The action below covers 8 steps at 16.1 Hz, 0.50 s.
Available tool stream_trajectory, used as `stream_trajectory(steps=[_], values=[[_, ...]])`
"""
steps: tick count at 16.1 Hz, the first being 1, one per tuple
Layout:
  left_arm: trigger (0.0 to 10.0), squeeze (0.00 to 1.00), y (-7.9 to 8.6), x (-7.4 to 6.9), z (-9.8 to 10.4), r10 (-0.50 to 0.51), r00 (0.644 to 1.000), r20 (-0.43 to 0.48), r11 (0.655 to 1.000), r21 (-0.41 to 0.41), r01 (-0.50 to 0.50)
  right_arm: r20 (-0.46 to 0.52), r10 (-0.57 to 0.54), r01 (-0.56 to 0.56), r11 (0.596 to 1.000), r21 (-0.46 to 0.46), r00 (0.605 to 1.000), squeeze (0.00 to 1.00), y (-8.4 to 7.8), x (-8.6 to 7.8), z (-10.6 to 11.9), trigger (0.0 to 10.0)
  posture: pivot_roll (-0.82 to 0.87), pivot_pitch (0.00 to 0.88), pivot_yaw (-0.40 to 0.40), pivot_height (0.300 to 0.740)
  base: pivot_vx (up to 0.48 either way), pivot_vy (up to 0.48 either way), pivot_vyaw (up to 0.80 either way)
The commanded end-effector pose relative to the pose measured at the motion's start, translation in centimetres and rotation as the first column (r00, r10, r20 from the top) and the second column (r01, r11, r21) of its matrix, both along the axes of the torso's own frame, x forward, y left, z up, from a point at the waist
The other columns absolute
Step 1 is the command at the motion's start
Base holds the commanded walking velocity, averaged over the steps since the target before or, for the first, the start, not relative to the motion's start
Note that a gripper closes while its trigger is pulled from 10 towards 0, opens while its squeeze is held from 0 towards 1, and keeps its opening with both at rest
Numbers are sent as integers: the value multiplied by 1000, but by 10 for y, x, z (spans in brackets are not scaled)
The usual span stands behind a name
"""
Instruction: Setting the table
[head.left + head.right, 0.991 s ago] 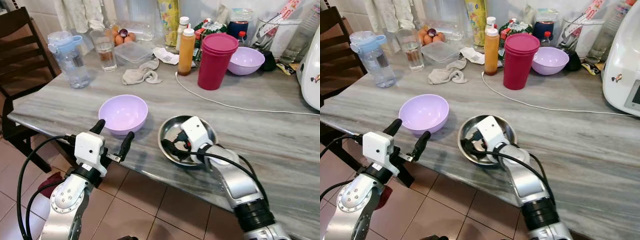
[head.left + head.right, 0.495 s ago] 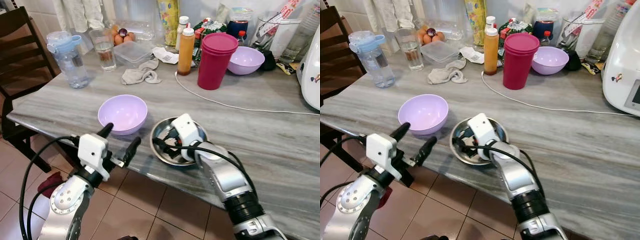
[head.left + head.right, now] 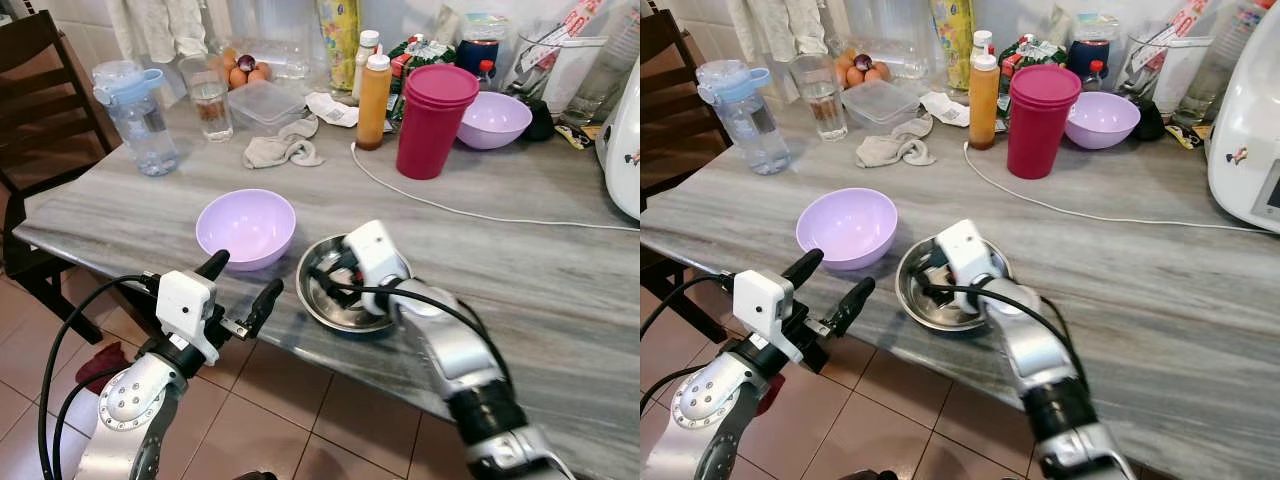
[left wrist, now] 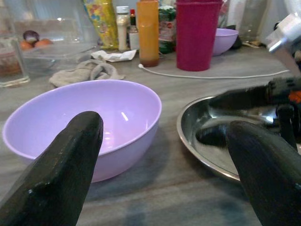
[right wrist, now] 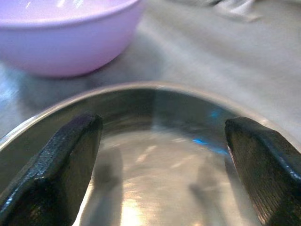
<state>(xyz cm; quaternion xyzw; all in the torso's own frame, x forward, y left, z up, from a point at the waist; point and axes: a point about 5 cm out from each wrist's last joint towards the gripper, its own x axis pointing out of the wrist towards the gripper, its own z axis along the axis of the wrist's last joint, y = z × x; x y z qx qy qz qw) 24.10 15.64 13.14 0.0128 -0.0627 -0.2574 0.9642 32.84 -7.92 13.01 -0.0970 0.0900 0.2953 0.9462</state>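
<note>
A shallow steel bowl (image 3: 318, 306) sits near the table's front edge, just right of an empty lilac bowl (image 3: 245, 225). My right gripper (image 3: 331, 283) reaches into the steel bowl from the right, open, fingers spread over its shiny inside (image 5: 160, 150). My left gripper (image 3: 245, 277) hovers at the table's front edge, open and holding nothing, pointing at the lilac bowl (image 4: 94, 122) and the steel bowl (image 4: 211, 150) beside it.
At the back stand a stack of pink cups (image 3: 433, 120), an orange bottle (image 3: 372, 100), a second lilac bowl (image 3: 490, 118), a glass (image 3: 210, 98), a water bottle (image 3: 135, 115) and a crumpled cloth (image 3: 282, 150). A white cable (image 3: 470, 212) crosses the table. A dark chair (image 3: 40, 100) stands left.
The steel bowl has slid left toward the lilac bowl together with my right gripper. My left gripper has edged slightly right along the table edge.
</note>
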Motion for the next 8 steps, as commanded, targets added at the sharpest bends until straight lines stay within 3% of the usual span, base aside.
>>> stream_trajectory(steps=[1, 4, 8], values=[[10000, 0, 1, -2, 1, -18, 1000, -2, 1000, 7, 18, 57, -21, 20, 999, 29, 998, 0, -6, -1, 10, 10000, -123, 103, 36, 740, 0, 0, 0], [10000, 0, -2, -2, 2, -58, 998, -14, 998, -11, 57, 134, -116, 107, 992, 71, 984, 0, -33, -11, 21, 10000, -141, 99, 46, 740, 0, 0, 0], [10000, 0, 0, 1, -5, -65, 997, -32, 998, -3, 65, 207, -262, 244, 964, 110, 942, 0, -57, -27, 29, 10000, -161, 87, 60, 740, 0, 0, 0]])
